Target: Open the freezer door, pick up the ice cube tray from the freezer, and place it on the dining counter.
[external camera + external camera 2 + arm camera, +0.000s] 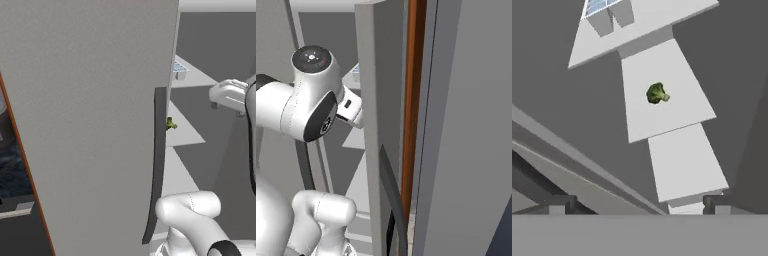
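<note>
The freezer door (90, 125) stands swung open, its dark bowed handle (157, 165) running down its edge. Inside, the dark grey walls carry white shelves (662, 90). The ice cube tray (599, 6), pale bluish-white with small cells, lies on the top shelf, and it also shows as the tray (178, 68) just past the door's edge. My gripper (639, 205) is open inside the freezer with nothing between its fingertips (559, 205), and it is well short of the tray. The dining counter is out of view.
A green broccoli floret (657, 93) sits on the middle shelf, below the tray. The open door's edge (381, 125) stands close to the right of my arm. A reddish wooden cabinet strip (413, 100) runs behind it. More grey appliance front (471, 150) is to the right.
</note>
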{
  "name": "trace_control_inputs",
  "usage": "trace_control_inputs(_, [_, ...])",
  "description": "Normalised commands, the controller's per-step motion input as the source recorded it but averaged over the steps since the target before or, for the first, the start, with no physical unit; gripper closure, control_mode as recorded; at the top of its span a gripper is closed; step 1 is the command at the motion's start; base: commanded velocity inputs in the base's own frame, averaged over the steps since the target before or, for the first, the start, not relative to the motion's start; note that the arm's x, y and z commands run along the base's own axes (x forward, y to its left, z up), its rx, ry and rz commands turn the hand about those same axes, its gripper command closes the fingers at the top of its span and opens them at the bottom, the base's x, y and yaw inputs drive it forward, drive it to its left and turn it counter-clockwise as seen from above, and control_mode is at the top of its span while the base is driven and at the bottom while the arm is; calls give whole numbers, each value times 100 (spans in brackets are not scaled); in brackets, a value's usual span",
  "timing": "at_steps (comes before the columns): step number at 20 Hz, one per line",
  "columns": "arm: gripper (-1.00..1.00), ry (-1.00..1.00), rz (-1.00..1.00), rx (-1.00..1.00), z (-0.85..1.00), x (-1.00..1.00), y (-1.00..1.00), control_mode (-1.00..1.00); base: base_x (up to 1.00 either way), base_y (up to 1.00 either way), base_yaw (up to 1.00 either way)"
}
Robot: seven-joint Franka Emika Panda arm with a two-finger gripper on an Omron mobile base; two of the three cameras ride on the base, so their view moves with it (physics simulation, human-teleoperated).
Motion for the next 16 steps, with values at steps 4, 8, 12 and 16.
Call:
trace_control_inputs(4, [-100, 2, -31, 32, 4, 29, -30, -100, 0, 0, 0])
trace_control_inputs(8, [-100, 0, -36, 23, 0, 31, 0, -100, 0, 0, 0])
trace_control_inputs(12, [-100, 0, -33, 16, 0, 36, 2, -100, 0, 0, 0])
trace_control_inputs(16, [-100, 0, -29, 14, 12, 47, 7, -100, 0, 0, 0])
